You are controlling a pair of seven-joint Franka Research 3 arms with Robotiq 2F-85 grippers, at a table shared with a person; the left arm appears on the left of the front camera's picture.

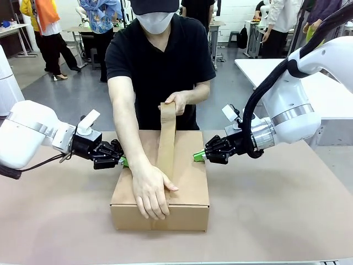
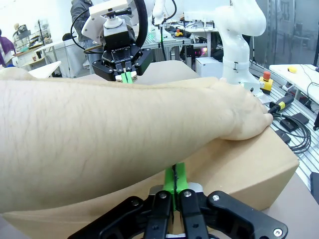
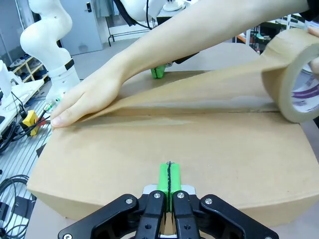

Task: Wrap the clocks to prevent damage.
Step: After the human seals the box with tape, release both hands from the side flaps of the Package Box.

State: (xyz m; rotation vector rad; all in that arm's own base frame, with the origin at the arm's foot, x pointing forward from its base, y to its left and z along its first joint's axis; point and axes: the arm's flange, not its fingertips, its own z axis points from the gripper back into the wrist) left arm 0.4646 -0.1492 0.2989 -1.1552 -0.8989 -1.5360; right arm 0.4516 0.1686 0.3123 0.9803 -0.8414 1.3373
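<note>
The bench (image 1: 287, 221) is stretching out brown beneath me, and at its centre a big cardboard box (image 1: 190, 185) is sitting closed. The clocks themselves are not visible to me; I cannot tell where they are lying. A person at twelve o'clock is reaching over the box, one hand (image 1: 151, 190) pressing a strip of brown tape (image 1: 166, 141) flat near the six o'clock edge, the other hand (image 1: 177, 101) gripping the tape roll (image 3: 294, 79) above the far side. My left pincer (image 1: 122, 161) is pressing against the box's nine o'clock side, fingers fully together, holding nothing. My right pincer (image 1: 197, 156) is doing likewise at three o'clock, green pads (image 3: 169, 179) meeting on the cardboard.
</note>
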